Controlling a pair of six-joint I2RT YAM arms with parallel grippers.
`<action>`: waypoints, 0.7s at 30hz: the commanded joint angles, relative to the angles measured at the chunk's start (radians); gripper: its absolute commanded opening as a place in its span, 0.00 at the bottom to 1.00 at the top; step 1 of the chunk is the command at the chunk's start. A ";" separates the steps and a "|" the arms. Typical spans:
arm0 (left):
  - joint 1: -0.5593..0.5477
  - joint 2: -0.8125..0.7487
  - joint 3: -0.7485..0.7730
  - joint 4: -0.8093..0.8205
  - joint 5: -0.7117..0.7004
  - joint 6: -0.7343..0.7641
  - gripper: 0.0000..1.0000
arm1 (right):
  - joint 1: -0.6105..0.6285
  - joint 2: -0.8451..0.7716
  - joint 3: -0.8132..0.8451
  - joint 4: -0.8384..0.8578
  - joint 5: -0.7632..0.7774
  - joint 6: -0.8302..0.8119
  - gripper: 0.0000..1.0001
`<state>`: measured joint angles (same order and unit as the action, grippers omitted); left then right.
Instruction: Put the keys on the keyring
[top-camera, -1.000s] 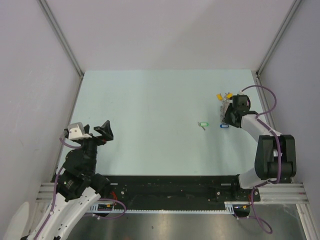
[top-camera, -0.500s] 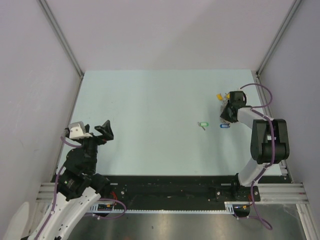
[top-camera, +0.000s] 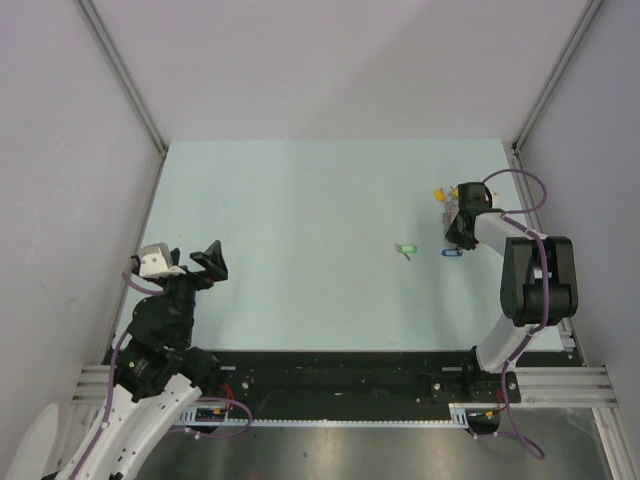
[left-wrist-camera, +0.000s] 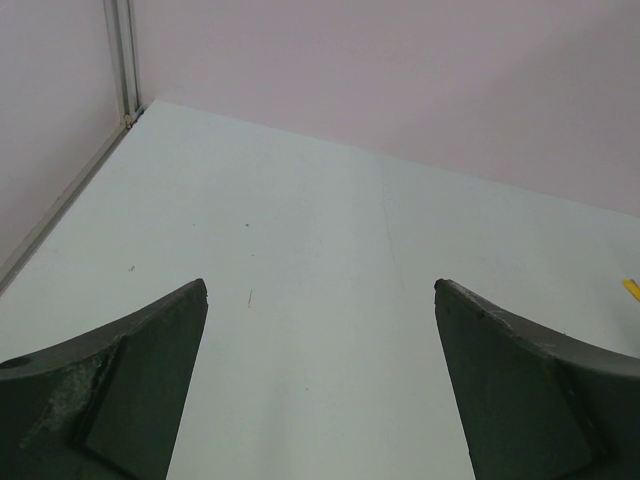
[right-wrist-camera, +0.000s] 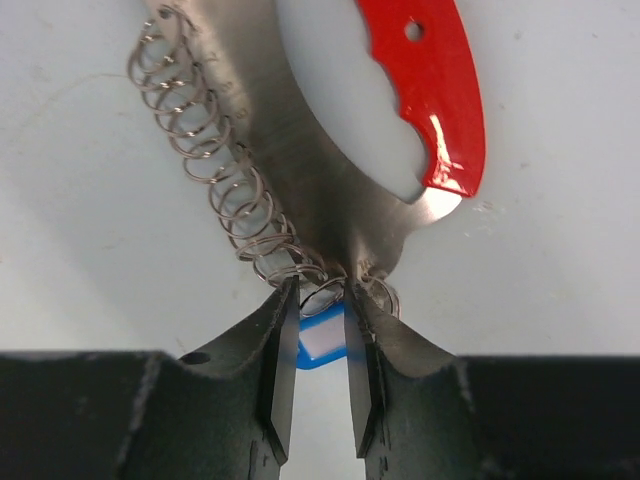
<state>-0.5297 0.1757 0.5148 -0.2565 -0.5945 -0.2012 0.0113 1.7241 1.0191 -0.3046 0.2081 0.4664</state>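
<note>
Keyring (right-wrist-camera: 300, 190) tip sits in my right gripper (right-wrist-camera: 322, 300), seemingly pinched, blue key (right-wrist-camera: 322, 346) showing in the gap; left gripper (left-wrist-camera: 320, 290) spread wide.

- A pale mint table (top-camera: 300, 220) fills the middle of the overhead view.
- Plain grey-lilac walls (top-camera: 330, 60) close it in on three sides.
- Aluminium posts (top-camera: 118, 70) slant down from the upper corners.
- A black rail (top-camera: 340, 372) crosses the lower frame, with a brushed metal sheet (top-camera: 380, 450) below it.
- Something white and rounded (top-camera: 30, 445) sits at the lower left; I cannot tell what it is.
</note>
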 joint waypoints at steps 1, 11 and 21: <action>0.007 -0.012 0.019 0.022 0.021 0.013 1.00 | 0.001 -0.035 0.018 -0.090 0.086 -0.029 0.28; 0.005 -0.027 0.017 0.020 0.025 0.013 1.00 | -0.002 -0.024 0.016 -0.074 0.071 -0.069 0.18; 0.007 -0.022 0.016 0.023 0.028 0.014 1.00 | 0.006 -0.165 0.018 -0.079 0.102 -0.117 0.00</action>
<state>-0.5297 0.1589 0.5148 -0.2565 -0.5877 -0.2008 0.0120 1.6863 1.0191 -0.3889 0.2630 0.3855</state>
